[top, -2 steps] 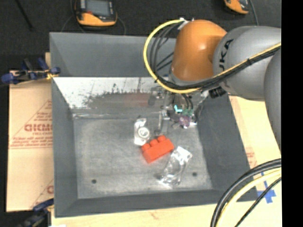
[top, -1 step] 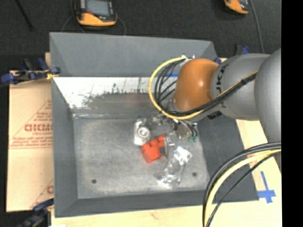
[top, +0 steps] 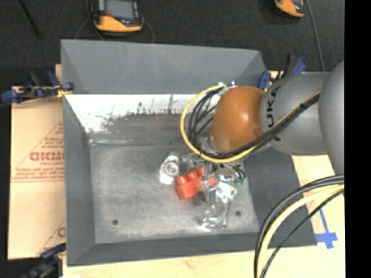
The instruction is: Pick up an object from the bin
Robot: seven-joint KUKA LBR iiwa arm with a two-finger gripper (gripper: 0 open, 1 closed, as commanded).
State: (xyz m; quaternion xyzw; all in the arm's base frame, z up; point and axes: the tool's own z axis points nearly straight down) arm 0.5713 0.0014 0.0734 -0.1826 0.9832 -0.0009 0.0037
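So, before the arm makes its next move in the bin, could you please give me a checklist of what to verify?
1. The gripper is down inside the bin, at the small cluster of things: ok.
2. The red block is in plain sight, just to the view's left of the gripper: ok.
3. The red block is free of its neighbours: not ok; the white round thing and the clear plastic piece crowd against it.
4. The cluster lies away from the bin's walls: ok.
5. Something is already held: cannot tell from this angle.
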